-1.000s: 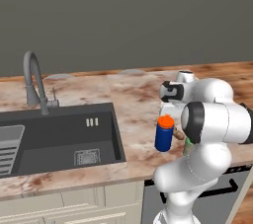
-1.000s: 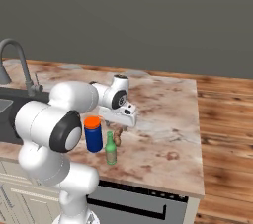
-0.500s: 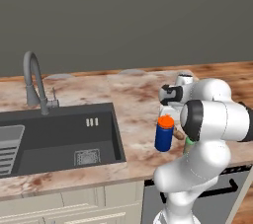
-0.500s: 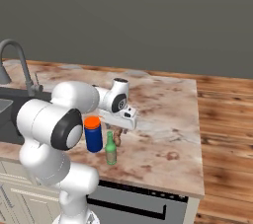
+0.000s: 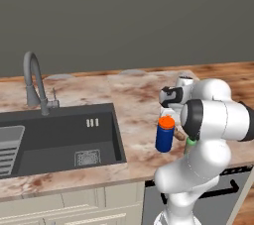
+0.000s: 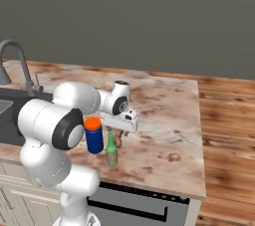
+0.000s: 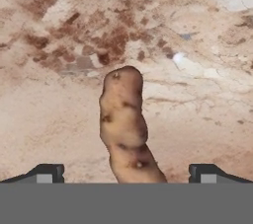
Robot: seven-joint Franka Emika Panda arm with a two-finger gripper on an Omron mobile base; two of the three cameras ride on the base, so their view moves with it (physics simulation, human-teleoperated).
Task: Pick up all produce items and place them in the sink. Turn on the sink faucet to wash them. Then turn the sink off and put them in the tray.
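Observation:
A lumpy orange-brown produce item [image 7: 126, 124] lies on the marble counter, straight below my hand. My gripper [image 7: 126, 173] is open, with a fingertip on either side of the produce's near end and not touching it. In the right base view the gripper [image 6: 121, 131] points down just above the produce item [image 6: 118, 141], around the middle of the counter's depth. The dark sink [image 5: 59, 140] with its gooseneck sink faucet [image 5: 34, 83] lies well to the left. The tray is out of view.
A blue can with an orange lid [image 6: 93, 135] and a small green bottle [image 6: 111, 150] stand close beside the produce, toward the counter's front edge. A light grey slatted rack [image 5: 7, 147] sits in the sink's left part. The counter ends to the right [image 6: 199, 135].
The hand has sunk very slightly toward the produce. Nothing else has moved, and the fingers remain apart.

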